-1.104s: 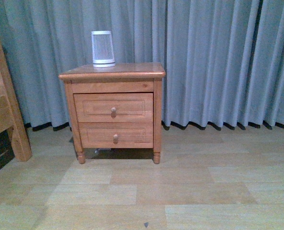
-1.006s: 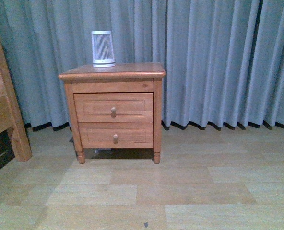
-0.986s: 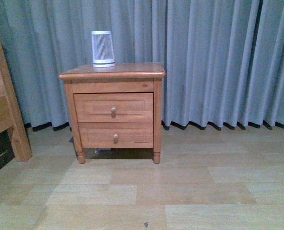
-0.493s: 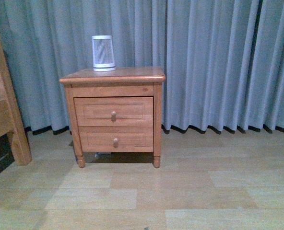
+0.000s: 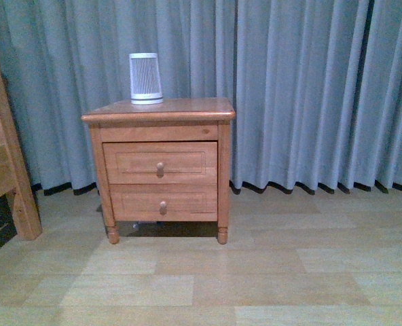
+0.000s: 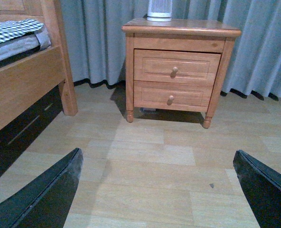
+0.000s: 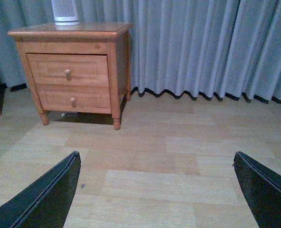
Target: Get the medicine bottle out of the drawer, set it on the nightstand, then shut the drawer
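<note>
The nightstand (image 5: 159, 110) stands against the curtain, left of centre in the front view. Its upper drawer (image 5: 159, 163) is pushed in flush, round knob facing me. The medicine bottle is hidden. Neither arm shows in the front view. My left gripper (image 6: 157, 156) hangs open over bare floor, well short of the nightstand (image 6: 178, 32) and its drawer (image 6: 176, 67). My right gripper (image 7: 156, 156) is also open over the floor, with the nightstand (image 7: 69, 32) and drawer (image 7: 67, 70) far off to one side. Nothing lies between either pair of fingers.
A large white ribbed cylinder (image 5: 146, 78) stands on the nightstand's top, towards its back left. A wooden bed frame (image 5: 11, 183) stands to the left, also seen in the left wrist view (image 6: 26, 90). Grey-blue curtain (image 5: 309, 88) hangs behind. Pale wood floor (image 5: 255, 272) stretches in front.
The nightstand now sits lower and slightly larger in the front view than a second ago, so the viewpoint has shifted. Both drawers stay shut.
</note>
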`<action>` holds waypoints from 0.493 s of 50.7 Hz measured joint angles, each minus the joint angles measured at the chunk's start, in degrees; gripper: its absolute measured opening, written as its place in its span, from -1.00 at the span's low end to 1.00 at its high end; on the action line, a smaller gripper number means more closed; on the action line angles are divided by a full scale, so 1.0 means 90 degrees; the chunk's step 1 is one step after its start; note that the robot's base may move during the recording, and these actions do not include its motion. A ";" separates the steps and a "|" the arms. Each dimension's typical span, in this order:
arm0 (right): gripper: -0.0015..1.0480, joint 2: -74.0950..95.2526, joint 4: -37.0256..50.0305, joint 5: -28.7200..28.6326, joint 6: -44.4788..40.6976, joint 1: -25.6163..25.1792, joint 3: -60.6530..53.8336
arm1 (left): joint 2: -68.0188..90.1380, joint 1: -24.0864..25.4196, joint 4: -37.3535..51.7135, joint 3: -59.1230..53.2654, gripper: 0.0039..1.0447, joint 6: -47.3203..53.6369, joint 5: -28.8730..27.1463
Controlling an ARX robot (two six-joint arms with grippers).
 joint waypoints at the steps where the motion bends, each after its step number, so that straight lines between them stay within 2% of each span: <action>1: 0.87 0.0000 0.0000 0.0000 -0.0002 0.0000 0.0000 | 0.0000 0.0000 0.0000 0.0000 0.88 0.0000 0.0000; 25: 0.87 0.0000 0.0000 0.0000 0.0000 0.0000 0.0000 | 0.0000 0.0000 0.0000 0.0000 0.88 0.0000 0.0000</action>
